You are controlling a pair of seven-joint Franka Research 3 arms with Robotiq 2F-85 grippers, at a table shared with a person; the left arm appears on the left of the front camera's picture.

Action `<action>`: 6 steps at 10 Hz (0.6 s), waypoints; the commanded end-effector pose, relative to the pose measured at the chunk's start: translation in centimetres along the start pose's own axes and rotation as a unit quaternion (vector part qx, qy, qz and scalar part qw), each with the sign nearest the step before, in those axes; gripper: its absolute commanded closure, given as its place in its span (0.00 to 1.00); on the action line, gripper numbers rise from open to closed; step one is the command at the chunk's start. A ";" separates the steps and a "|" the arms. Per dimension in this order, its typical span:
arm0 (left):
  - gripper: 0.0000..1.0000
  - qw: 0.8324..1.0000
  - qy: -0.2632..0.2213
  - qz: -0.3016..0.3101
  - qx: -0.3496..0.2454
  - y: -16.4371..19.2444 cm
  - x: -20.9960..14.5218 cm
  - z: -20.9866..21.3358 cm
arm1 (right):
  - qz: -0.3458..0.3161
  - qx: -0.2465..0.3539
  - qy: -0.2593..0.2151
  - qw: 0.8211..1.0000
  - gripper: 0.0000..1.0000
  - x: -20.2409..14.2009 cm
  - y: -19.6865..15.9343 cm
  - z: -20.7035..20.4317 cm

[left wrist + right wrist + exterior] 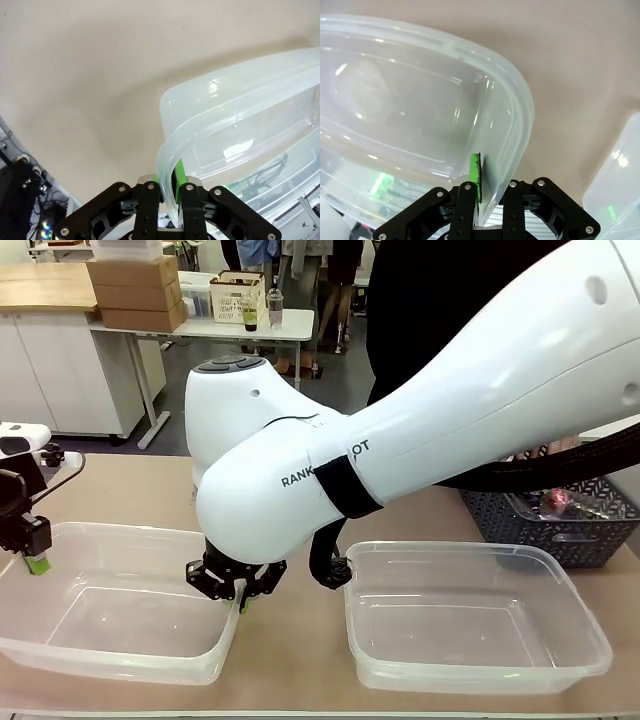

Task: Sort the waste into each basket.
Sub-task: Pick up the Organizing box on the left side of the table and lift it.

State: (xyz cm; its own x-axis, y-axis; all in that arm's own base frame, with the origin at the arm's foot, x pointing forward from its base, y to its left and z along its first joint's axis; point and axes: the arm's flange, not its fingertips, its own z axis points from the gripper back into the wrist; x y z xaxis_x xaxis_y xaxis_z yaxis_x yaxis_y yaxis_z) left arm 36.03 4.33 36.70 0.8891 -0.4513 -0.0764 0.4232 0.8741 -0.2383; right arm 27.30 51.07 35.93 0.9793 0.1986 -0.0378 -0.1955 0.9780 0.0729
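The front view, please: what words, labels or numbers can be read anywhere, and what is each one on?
"RANK": on the right arm's white casing, cut off by a black band.
"OT": on the same casing, past the band.
Box in the background: print too small to read.
Bottle beside it: label too small to read.
Clear tubs: no print.

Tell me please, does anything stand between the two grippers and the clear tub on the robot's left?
Nothing visible does. The left gripper is shut on the outer rim of the left tub. The right gripper, reaching across, is shut on that tub's rim on the side beside the right tub.
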 end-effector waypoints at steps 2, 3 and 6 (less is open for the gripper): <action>1.00 0.999 -0.037 0.036 0.001 -6.6 -8.8 -3.4 | -0.015 -0.021 0.000 1.000 1.00 -0.3 -1.8 3.6; 1.00 0.997 -0.041 0.057 -0.013 -7.4 -8.1 0.3 | -0.003 -0.037 0.002 0.999 1.00 -0.5 -2.7 6.3; 1.00 0.997 -0.066 0.030 -0.018 -10.8 -2.8 11.5 | 0.045 -0.074 0.034 0.996 1.00 -1.1 -5.5 13.4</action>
State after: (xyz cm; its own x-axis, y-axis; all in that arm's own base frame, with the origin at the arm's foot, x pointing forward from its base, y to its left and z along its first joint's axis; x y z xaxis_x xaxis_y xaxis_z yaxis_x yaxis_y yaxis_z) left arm 29.89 -0.38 48.18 0.9408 -0.3390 0.0043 0.3281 0.9073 -0.2630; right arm 27.06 46.28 47.93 0.9745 0.2194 -0.0473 -0.2209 0.9748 -0.0294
